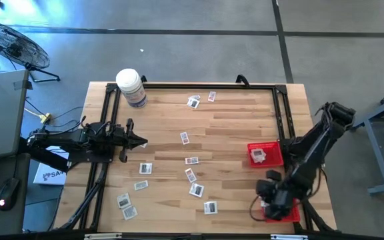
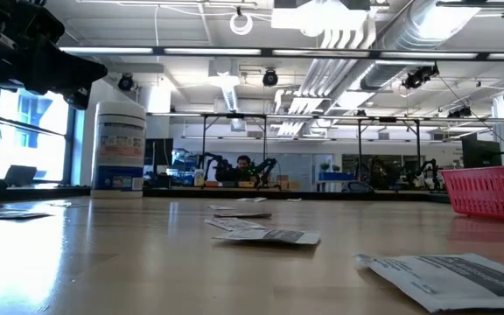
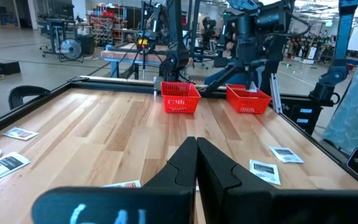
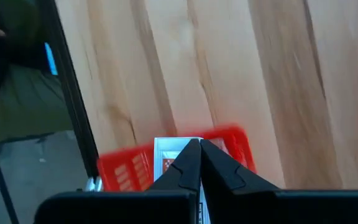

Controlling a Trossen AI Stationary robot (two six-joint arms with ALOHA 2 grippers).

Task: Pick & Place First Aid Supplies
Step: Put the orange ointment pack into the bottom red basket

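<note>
Above the near basket (image 4: 166, 165), the right gripper (image 4: 199, 163) held a packet (image 4: 169, 155) between closed jaws, directly over the drop point.

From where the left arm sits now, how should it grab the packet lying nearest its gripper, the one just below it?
That packet lies flat on the table, with clear wood around it. Come straight down from above, fingers spanning its shorter width, and pinch the two long edges; being thin and flat, it offers no side to grip. The left gripper, shut, would need to open first.
</note>
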